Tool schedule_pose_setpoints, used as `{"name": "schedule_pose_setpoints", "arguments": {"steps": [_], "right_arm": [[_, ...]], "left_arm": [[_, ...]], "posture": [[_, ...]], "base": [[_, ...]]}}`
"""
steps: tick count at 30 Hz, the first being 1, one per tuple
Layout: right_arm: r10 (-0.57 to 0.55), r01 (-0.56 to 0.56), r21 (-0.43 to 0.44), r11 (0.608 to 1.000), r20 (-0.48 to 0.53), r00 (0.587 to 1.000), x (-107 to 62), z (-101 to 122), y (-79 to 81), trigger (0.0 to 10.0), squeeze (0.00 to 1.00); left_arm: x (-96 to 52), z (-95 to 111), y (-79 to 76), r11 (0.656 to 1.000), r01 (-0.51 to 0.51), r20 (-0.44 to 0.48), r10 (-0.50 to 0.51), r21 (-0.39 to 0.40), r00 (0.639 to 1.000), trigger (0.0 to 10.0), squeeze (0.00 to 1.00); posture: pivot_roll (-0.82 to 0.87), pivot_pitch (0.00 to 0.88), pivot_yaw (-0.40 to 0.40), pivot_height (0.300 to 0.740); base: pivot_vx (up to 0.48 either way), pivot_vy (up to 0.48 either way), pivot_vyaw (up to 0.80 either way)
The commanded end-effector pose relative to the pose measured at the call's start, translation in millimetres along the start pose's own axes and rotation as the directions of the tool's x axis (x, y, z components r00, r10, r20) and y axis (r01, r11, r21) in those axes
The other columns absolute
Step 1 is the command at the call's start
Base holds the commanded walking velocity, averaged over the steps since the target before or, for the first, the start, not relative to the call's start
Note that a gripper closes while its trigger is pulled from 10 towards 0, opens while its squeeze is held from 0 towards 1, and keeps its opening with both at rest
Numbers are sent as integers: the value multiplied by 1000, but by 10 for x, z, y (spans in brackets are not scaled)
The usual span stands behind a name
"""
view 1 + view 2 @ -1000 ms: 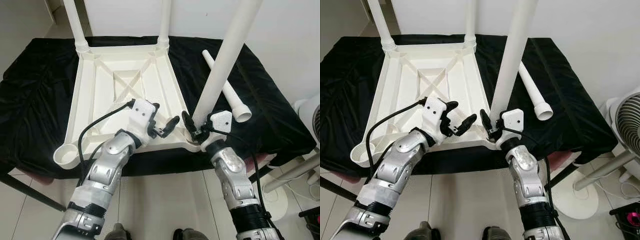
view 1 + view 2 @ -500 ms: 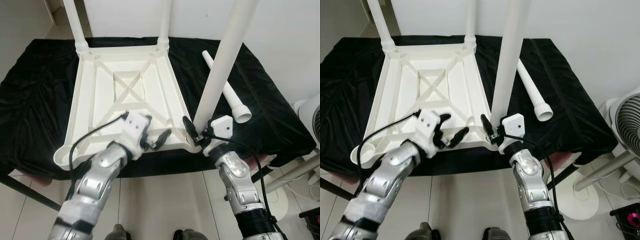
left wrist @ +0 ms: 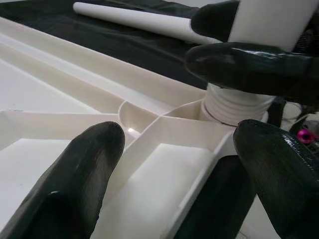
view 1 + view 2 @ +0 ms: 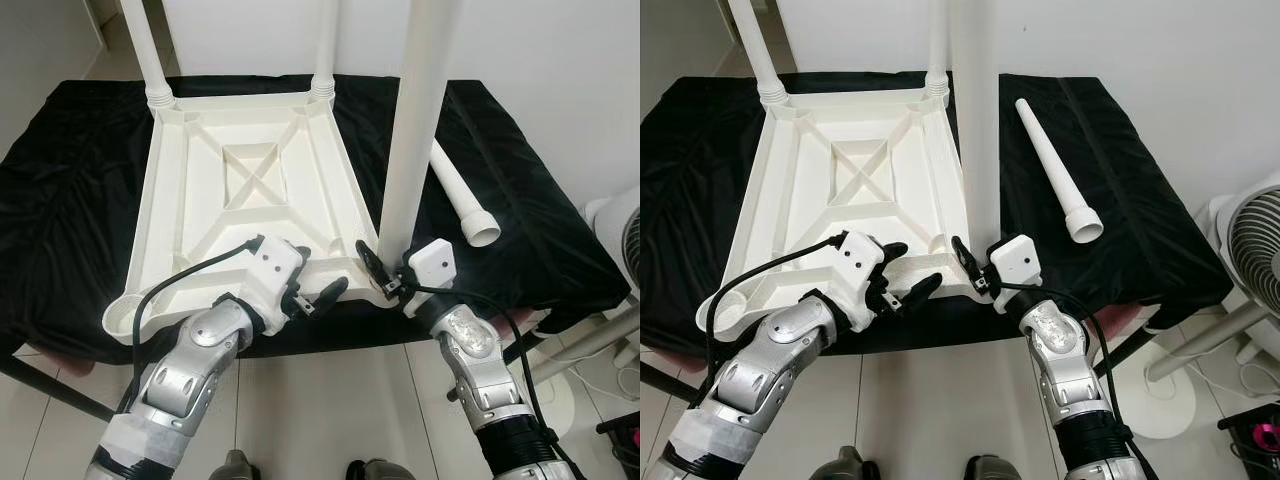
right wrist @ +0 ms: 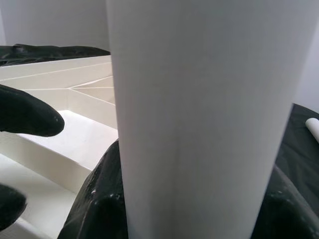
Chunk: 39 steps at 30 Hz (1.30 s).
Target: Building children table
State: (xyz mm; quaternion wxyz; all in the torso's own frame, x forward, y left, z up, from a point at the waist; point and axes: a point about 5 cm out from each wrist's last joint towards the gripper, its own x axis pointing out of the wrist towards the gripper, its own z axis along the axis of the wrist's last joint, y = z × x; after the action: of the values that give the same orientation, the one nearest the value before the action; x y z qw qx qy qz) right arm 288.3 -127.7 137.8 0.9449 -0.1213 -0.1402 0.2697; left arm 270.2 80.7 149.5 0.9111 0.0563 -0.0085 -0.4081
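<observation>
The white table top (image 4: 250,180) lies upside down on a black cloth. Two white legs (image 4: 145,50) (image 4: 325,45) stand in its far corners. A third leg (image 4: 412,130) stands upright in the near right corner socket (image 3: 234,104), and my right gripper (image 4: 385,280) is shut on its base. In the right wrist view that leg (image 5: 199,114) sits between the black fingers (image 5: 99,199). My left gripper (image 4: 312,295) is open at the top's near edge, left of the socket, with the rim between its fingers (image 3: 75,184). A loose fourth leg (image 4: 1052,165) lies on the cloth to the right.
The near left corner socket (image 4: 120,318) holds no leg. The black cloth (image 4: 60,200) covers a low stand with tiled floor in front. A white fan (image 4: 1250,240) stands on the floor at the right. A white wall is close behind.
The leg in my right gripper has swung from a tilt to upright in the near right socket. My left gripper has drawn back from over the top to its near edge.
</observation>
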Motion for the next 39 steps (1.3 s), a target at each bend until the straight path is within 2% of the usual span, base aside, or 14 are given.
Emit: {"name": "schedule_pose_setpoints", "arguments": {"steps": [1, 7, 8, 9, 11, 13, 21, 22, 25, 28, 30, 33, 36, 39], "right_arm": [[29, -25, 35, 999, -112, 993, -103, -221, 65, 10000, 0], [-6, 15, 83, 996, -110, 994, -122, -245, 20, 10000, 0], [-32, 46, 126, 991, -109, 994, -121, -247, -10, 10000, 0], [-32, 46, 126, 991, -109, 994, -121, -247, -10, 10000, 0], [-77, 101, 208, 973, -120, 990, -112, -271, -53, 10000, 0], [-93, 122, 237, 964, -128, 987, -107, -282, -64, 10000, 0], [-122, 164, 269, 949, -168, 978, -68, -311, -36, 10000, 0], [-130, 182, 301, 936, -185, 974, -64, -328, -29, 10000, 0], [-145, 203, 322, 925, -194, 970, -63, -337, -27, 10000, 0], [-145, 187, 322, 928, -150, 978, -80, -310, 0, 10000, 0], [-135, 162, 285, 945, -113, 984, -109, -289, 39, 10000, 0], [-138, 142, 275, 951, -33, 990, -203, -259, 137, 10000, 0], [-151, 157, 313, 937, -44, 988, -222, -283, 158, 10000, 0], [-159, 165, 301, 939, -45, 986, -215, -274, 151, 10000, 0]], "left_arm": [[-30, -16, -113, 982, 186, -12, -187, -9, 982, 10000, 0], [-54, 9, -111, 983, 186, -17, -186, -13, 982, 10000, 0], [-63, 10, -111, 982, 188, -19, -188, -12, 982, 10000, 0], [-63, 10, -111, 982, 188, -19, -188, -12, 982, 10000, 0], [-81, 8, -118, 981, 196, -29, -196, -6, 980, 10000, 0], [-86, 8, -121, 980, 198, -32, -198, -5, 980, 10000, 0], [-89, 23, -121, 981, 195, -31, -195, -2, 980, 10000, 0], [-88, 26, -121, 981, 195, -31, -195, -2, 980, 10000, 0], [-90, 30, -122, 981, 194, -32, -194, -1, 980, 10000, 0], [-93, 32, -121, 982, 191, -33, -191, 2, 981, 10000, 0], [-100, 33, -119, 982, 188, -34, -188, 2, 982, 10000, 0], [-118, 27, -111, 984, 180, -40, -180, 1, 983, 10000, 0], [-129, 22, -105, 984, 178, -45, -178, 0, 983, 10000, 0], [-131, 22, -100, 984, 176, -46, -176, 2, 983, 10000, 0]], "posture": [[-32, 81, 22, 740], [-31, 84, 25, 740], [-30, 84, 24, 740], [-30, 84, 24, 740], [-28, 86, 24, 740], [-28, 86, 24, 740], [-26, 81, 23, 740], [-25, 79, 22, 740], [-25, 78, 22, 740], [-23, 75, 21, 740], [-21, 76, 21, 740], [-18, 74, 24, 740], [-18, 74, 25, 740], [-18, 74, 26, 740]], "base": [[0, 0, 0], [0, 0, 0], [0, 0, 0], [0, 0, 0], [0, 0, 0], [0, 0, 0], [0, 0, 0], [0, 0, 0], [0, 0, 0], [0, 0, 0], [0, 0, 0], [0, 0, 0], [0, 0, 0], [0, 0, 0]]}}
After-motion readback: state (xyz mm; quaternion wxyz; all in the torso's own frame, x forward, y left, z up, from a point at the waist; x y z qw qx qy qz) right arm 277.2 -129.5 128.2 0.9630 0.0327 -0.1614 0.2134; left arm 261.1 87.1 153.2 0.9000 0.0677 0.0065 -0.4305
